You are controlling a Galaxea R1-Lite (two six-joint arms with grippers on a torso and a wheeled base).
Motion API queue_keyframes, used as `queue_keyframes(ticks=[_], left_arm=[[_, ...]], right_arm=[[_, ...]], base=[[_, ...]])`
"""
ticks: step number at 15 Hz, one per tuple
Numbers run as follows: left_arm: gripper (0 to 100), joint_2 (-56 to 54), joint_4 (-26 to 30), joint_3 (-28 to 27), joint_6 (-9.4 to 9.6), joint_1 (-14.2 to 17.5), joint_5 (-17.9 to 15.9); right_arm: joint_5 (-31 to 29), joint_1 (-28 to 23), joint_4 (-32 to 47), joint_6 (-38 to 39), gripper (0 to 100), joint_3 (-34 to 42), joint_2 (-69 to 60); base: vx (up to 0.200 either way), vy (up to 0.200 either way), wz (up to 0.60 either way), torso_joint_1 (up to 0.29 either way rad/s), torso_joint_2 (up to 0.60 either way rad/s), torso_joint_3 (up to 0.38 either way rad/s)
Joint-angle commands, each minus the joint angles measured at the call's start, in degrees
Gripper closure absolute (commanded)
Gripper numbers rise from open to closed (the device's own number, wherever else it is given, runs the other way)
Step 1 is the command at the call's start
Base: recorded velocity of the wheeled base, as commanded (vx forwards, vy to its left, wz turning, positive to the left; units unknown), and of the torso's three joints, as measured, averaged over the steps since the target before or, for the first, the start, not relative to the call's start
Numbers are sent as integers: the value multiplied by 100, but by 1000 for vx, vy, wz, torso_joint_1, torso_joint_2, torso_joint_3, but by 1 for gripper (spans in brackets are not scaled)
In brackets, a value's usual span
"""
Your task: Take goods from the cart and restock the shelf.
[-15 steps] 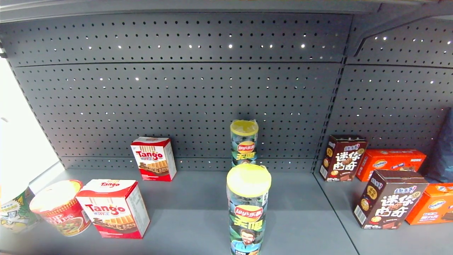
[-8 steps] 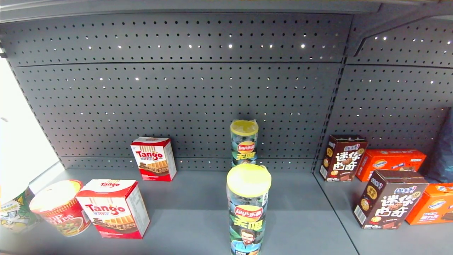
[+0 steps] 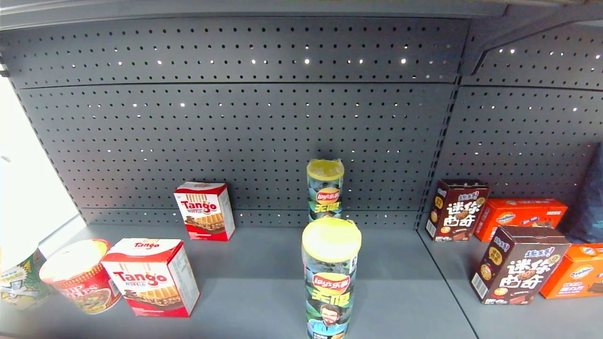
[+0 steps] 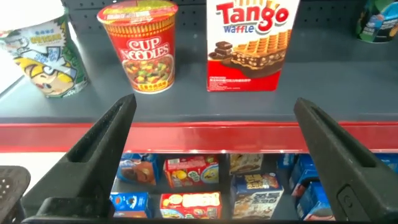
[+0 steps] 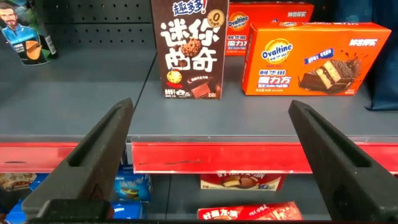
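A grey shelf (image 3: 264,287) carries two chip cans with yellow lids, one at the front (image 3: 330,282) and one at the back (image 3: 324,189). Two red-and-white waffle boxes stand to the left, front (image 3: 151,277) and back (image 3: 205,210). A red noodle cup (image 3: 80,275) and a green-printed cup (image 3: 19,278) stand at the far left. My left gripper (image 4: 214,155) hangs open and empty before the shelf's red front edge (image 4: 205,137), below the noodle cup (image 4: 142,46) and waffle box (image 4: 249,43). My right gripper (image 5: 211,155) is open and empty in front of a brown cookie box (image 5: 189,50).
Brown cookie boxes (image 3: 518,263) and orange boxes (image 3: 518,217) fill the right bay. The perforated back panel (image 3: 245,141) closes the shelf behind. Bare shelf lies between the waffle boxes and the cans. A lower shelf holds several small boxes (image 4: 189,186).
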Motion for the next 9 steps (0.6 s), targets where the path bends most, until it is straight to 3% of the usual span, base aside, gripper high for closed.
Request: queue_keyframes(ticks=[1, 9], left_arm=[[0, -360, 2, 8, -14, 226, -288], [0, -474, -86, 35, -32, 200, -244]], right_arm=[[1, 0, -1, 0, 0, 0, -11], [1, 0, -1, 0, 0, 0, -11]], base=[[0, 0, 0, 0, 0, 0], [0, 0, 0, 0, 0, 0]])
